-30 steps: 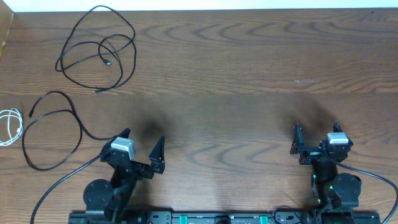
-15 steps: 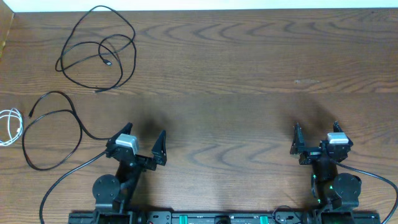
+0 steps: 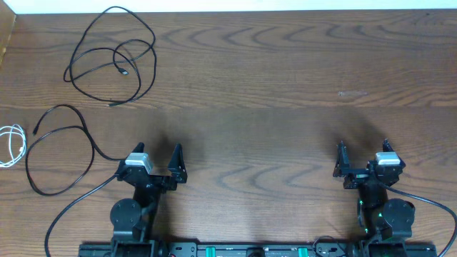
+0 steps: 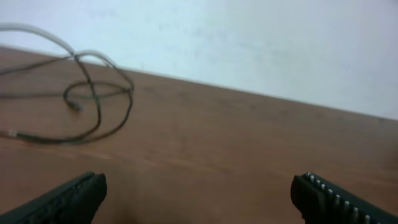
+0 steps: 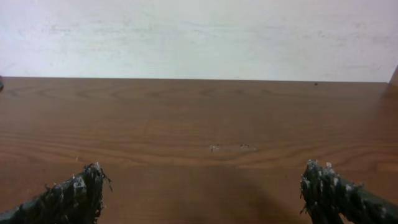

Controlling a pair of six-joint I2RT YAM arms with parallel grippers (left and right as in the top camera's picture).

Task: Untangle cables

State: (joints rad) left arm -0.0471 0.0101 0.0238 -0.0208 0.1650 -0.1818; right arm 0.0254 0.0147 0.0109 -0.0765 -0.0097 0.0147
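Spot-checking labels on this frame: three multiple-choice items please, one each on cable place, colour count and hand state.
1. Where do the cables lie?
A) on the left arm's side of the table
B) on the right arm's side
C) in the middle

2. How many cables are white?
A) none
B) one
C) three

3. The left hand is:
A) open and empty
B) shut on a cable
C) out of view

Answers:
1 A: the looped black cable, the second black cable and the white cable all lie to the left of the left hand.
2 B: only the small coil at the left edge is white.
3 A: its fingers stand apart with bare wood between them.
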